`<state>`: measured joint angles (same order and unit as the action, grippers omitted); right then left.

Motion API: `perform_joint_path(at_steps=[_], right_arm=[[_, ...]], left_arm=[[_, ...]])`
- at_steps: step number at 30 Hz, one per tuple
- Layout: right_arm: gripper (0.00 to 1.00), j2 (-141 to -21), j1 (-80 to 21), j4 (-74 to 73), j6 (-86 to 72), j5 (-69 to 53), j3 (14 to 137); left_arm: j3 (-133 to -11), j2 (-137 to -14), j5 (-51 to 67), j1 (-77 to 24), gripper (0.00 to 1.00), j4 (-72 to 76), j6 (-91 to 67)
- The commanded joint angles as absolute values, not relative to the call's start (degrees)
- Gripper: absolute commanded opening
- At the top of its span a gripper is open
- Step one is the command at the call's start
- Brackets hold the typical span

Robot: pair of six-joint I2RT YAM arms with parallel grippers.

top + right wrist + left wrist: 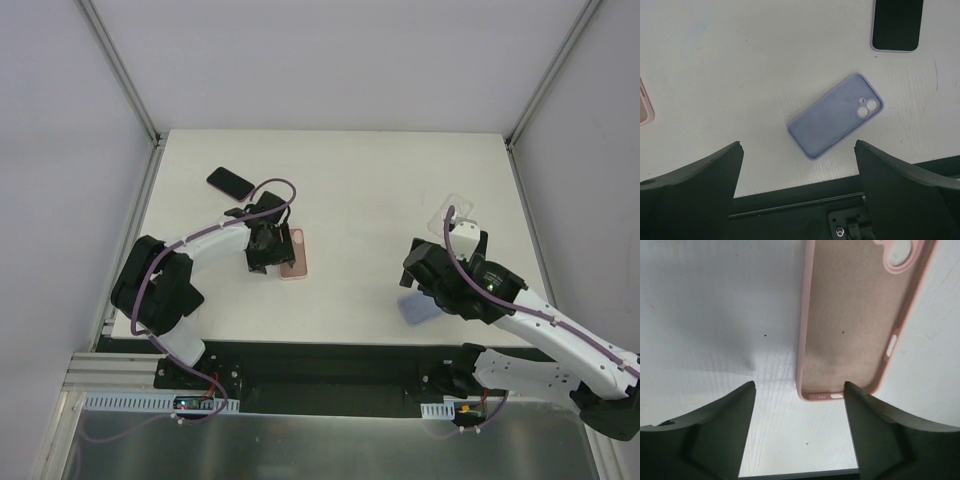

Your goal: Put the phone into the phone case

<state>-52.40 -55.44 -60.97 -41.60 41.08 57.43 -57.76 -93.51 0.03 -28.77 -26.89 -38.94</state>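
Closest to the arms, the right end effector [798, 145] hangs wide open with nothing in it. Under it a purple case [835, 116] lies hollow side up on the tabletop [370, 190].

A bit farther out, the left end effector [799, 387] is open too, its fingers apart and empty. The pink phone case [850, 315] lies flat just past it, hollow side up, with its short end close to one finger. It looks soft, bendy and light, so I think it could slide when pushed.

Farther back on the left lies the black phone [231, 182], well apart from the pink case. It looks hard, thin and smooth, maybe slippery and easy to break. I would hold it by its long sides.

Nothing lies between the phone and the case. Another phone [895, 25] lies far off on the right, out of the way.
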Motion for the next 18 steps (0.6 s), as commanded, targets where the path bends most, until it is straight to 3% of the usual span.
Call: perform_joint_path(at_steps=[1, 2, 8, 18], right_arm=[[0.96, -49.75, -55.55, -63.28, -45.35, 43.59, 56.87], [0.96, -49.14, -55.55, -63.37, -45.09, 43.42, 56.78], [0.96, -46.94, -55.46, -63.02, -42.63, 43.24, 56.87], [0.96, -43.16, -55.46, -58.71, -37.62, 40.61, 54.49]], left_arm=[[-56.43, -89.92, 0.00, -28.39, 0.83, -27.41, -40.42], [-56.60, -88.96, -3.13, -28.21, 0.99, -28.20, -40.95], [-58.71, -82.10, -14.05, -18.58, 0.99, -43.91, -48.95], [-49.05, -63.28, -20.75, 6.48, 0.99, -46.85, -45.62]])
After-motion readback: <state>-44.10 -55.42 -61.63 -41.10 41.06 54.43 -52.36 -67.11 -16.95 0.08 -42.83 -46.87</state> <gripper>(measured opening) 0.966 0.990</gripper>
